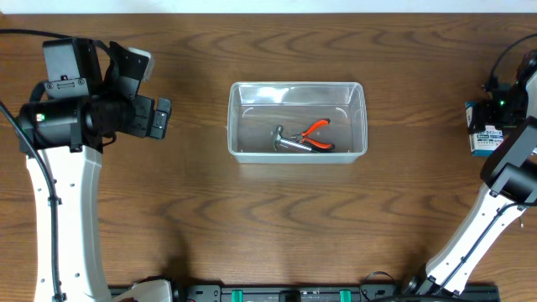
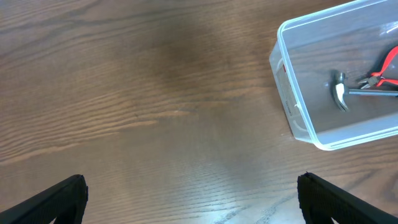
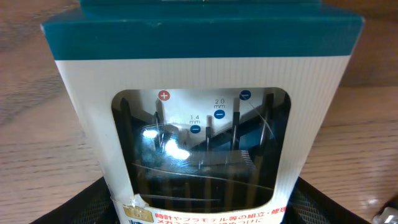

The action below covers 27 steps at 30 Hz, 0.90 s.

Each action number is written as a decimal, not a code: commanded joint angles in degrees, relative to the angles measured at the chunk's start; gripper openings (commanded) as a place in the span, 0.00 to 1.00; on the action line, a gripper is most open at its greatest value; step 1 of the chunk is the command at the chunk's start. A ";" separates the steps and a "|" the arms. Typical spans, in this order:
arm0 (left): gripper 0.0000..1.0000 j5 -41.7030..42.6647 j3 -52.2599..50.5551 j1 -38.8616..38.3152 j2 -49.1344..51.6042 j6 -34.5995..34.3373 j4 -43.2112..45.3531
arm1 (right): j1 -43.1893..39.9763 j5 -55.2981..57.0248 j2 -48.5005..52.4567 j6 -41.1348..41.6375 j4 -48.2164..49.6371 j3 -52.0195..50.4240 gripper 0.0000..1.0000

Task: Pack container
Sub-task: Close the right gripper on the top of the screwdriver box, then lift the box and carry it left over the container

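Observation:
The clear plastic container (image 1: 297, 85) stands at the table's middle. In it lie red-handled pliers (image 1: 318, 129) and a small metal hammer (image 1: 286, 141). My left gripper (image 1: 159, 118) hovers left of the container, open and empty. In the left wrist view its fingers (image 2: 193, 202) are spread wide over bare wood, with the container (image 2: 287, 81), hammer (image 2: 339, 93) and pliers (image 2: 385, 67) at the upper right. My right gripper (image 1: 493, 117) is at the far right edge, shut on a small blue-and-white box (image 1: 484, 141) of screwdrivers. The box (image 3: 199, 81) fills the right wrist view between the fingers (image 3: 199, 208).
The wooden table (image 1: 252, 226) spreads around the container. The left arm's white base link (image 1: 67, 218) stands at the front left and the right arm's (image 1: 478, 235) at the front right. A black rail (image 1: 294, 294) runs along the front edge.

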 commanded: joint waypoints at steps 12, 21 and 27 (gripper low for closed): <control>0.98 0.72 0.04 0.35 0.22 -0.09 0.09 | 9.27 -1.07 -3.19 1.40 -2.60 4.63 0.32; 0.98 0.72 0.04 0.35 0.22 -0.09 0.09 | 14.69 -1.33 -10.58 3.06 -3.10 7.69 0.29; 0.98 0.72 0.04 0.35 0.22 -0.09 0.09 | 19.23 -4.04 -18.12 3.02 -3.69 7.69 0.29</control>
